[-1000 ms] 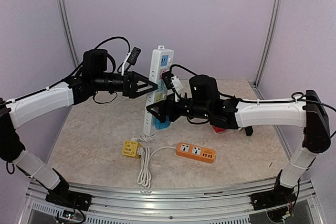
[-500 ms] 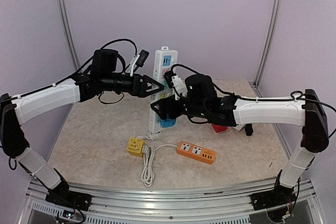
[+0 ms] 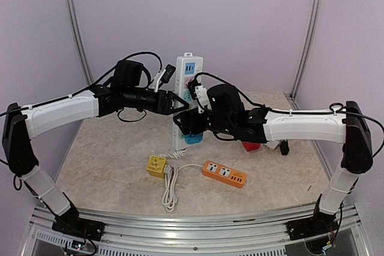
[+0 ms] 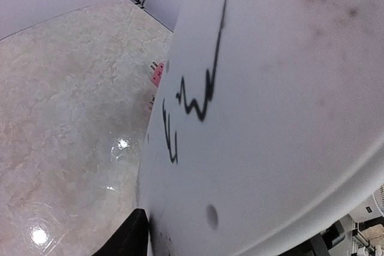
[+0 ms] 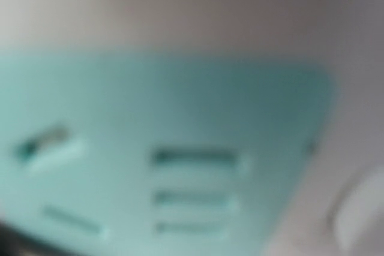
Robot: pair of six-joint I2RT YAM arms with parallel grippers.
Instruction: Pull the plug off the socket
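Observation:
A white socket strip (image 3: 189,70) with blue socket faces stands upright above the table. My right gripper (image 3: 183,127) is shut on its lower part. The right wrist view is filled by a blurred teal socket face (image 5: 168,148) with slots. My left gripper (image 3: 185,105) reaches in from the left, tips against the strip's middle. In the left wrist view a white body with black scribbles (image 4: 252,88) fills the frame, and one black finger (image 4: 129,238) touches its lower edge. I cannot make out the plug; the left fingertips cover that spot.
On the marble table (image 3: 108,154) lie a yellow cube adapter (image 3: 157,165), a coiled white cord (image 3: 168,187) hanging from the strip, and an orange power strip (image 3: 224,174). A red object (image 3: 249,146) sits under the right arm. Walls close in behind and at both sides.
Both grippers have moved slightly right, and the left one has come down. The left gripper has reached the strip's middle and its jaws have narrowed.

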